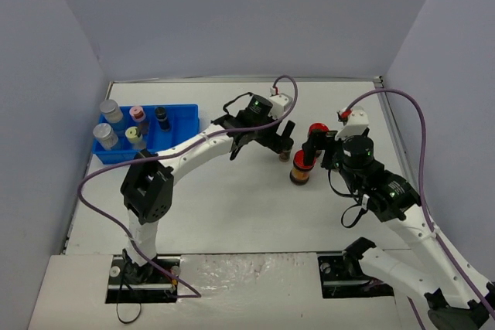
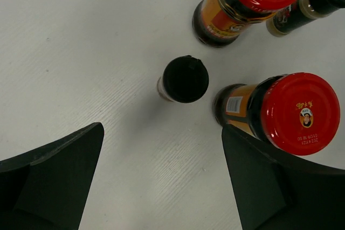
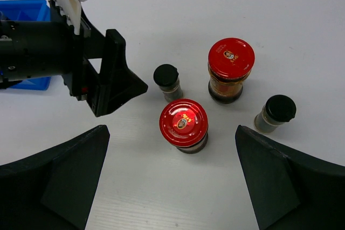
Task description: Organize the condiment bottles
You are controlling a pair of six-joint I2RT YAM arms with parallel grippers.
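Note:
Two red-lidded orange-brown jars [image 3: 183, 124] [image 3: 230, 68] and two small black-capped jars [image 3: 166, 79] [image 3: 275, 112] stand together mid-table. My left gripper [image 2: 161, 187] is open and empty, hovering just short of one black-capped jar [image 2: 185, 79], with a red-lidded jar [image 2: 299, 112] by its right finger. In the top view the left gripper [image 1: 267, 143] is beside that jar [image 1: 285, 152]. My right gripper [image 3: 172, 181] is open and empty, with the nearer red-lidded jar ahead between its fingers. It shows in the top view [image 1: 323, 156] beside the red lids [image 1: 300, 168] [image 1: 317, 130].
A blue bin [image 1: 182, 117] at the far left holds two silver-lidded jars [image 1: 110, 110] [image 1: 104, 135], a pink-capped [image 1: 137, 113], a yellow-green-capped [image 1: 133, 135] and a black-capped jar [image 1: 161, 113]. Grey walls enclose the table. The two grippers are close together.

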